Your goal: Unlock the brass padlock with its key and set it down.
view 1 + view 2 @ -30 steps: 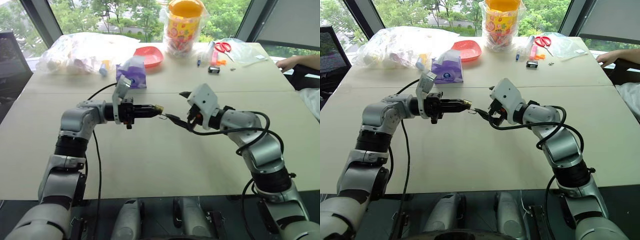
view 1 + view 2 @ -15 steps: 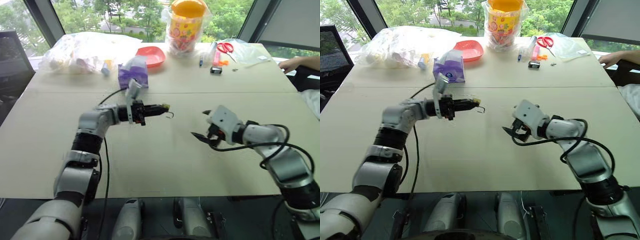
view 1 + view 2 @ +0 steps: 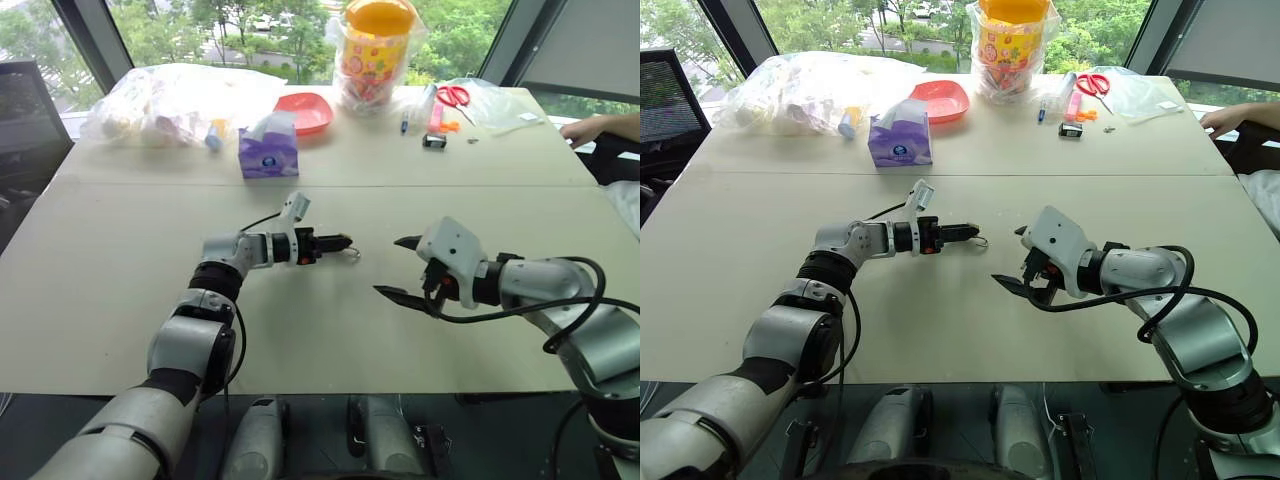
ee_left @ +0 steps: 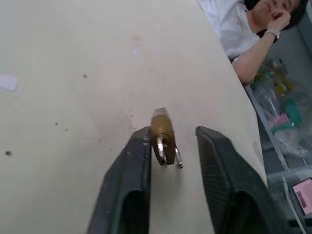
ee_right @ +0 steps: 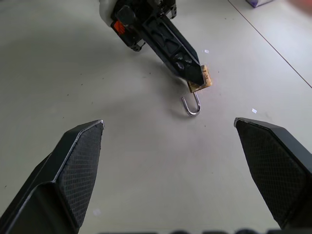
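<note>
Brass padlock (image 5: 200,83), hooked silvery shackle, matte table (image 5: 146,146).

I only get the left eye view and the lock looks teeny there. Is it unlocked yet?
Observer: Yes. The right wrist view shows the brass padlock with its silver shackle swung out like a hook.
Child: Is the left claw squeezing it?
Observer: No. In the left wrist view the left claw is open. The padlock touches one finger, with a gap to the other.
</note>
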Tool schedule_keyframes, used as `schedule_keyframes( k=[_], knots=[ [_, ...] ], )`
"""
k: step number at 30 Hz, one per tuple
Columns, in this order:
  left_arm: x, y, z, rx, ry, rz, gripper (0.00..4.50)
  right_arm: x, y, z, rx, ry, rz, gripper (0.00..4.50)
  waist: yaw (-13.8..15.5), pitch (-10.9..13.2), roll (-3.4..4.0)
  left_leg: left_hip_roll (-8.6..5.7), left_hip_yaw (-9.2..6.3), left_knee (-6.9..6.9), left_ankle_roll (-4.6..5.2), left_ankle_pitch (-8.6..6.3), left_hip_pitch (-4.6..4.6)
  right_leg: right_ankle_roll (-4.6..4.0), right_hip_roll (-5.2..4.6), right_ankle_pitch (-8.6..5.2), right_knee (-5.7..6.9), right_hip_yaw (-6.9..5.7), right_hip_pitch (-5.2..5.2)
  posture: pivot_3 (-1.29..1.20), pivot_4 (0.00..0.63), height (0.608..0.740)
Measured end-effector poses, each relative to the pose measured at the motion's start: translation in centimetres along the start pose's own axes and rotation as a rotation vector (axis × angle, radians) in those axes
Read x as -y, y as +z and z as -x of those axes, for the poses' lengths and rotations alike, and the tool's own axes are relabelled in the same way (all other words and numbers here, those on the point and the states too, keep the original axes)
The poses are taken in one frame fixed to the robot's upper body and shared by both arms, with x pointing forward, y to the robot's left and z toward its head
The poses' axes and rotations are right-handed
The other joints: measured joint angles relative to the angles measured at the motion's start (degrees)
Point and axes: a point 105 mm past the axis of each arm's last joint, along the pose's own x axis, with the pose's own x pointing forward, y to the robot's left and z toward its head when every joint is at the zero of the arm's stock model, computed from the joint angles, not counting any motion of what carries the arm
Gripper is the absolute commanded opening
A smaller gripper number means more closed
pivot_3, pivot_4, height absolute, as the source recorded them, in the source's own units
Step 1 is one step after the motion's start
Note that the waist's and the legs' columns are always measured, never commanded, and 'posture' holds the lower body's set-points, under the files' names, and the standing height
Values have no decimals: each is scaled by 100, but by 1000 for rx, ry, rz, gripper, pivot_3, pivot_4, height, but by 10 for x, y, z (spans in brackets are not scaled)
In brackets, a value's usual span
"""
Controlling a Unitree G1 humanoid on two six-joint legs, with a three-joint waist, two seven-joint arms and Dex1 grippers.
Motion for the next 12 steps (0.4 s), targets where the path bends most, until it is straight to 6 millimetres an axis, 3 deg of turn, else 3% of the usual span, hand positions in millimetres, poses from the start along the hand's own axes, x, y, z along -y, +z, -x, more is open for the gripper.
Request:
schedule_keyframes(
  k=[2, 6, 12],
  knots=[
    [1, 3, 1, 3, 0, -8, 3345, -1, 0, -1, 1, 1, -2, 4500, 0, 0, 0, 0, 0, 0, 0, 0, 0, -1, -1, 0, 0, 0, 1, 0, 150, 740],
    [-8, 12, 18, -22, 81, -161, 3345, -2, -2, -2, -2, -1, -8, 4500, -63, -2, -1, 8, 5, 0, 0, 0, 14, -7, 3, 2, 1, 2, 5, 0, 150, 740],
    [-25, 14, 86, 7, 241, -366, 3345, -1, -14, -2, -7, -47, -64, 4500, -159, -2, 1, 24, -1, -10, -1, 0, 15, -10, 9, 3, 5, 7, -4, 0, 150, 740]
  ],
)
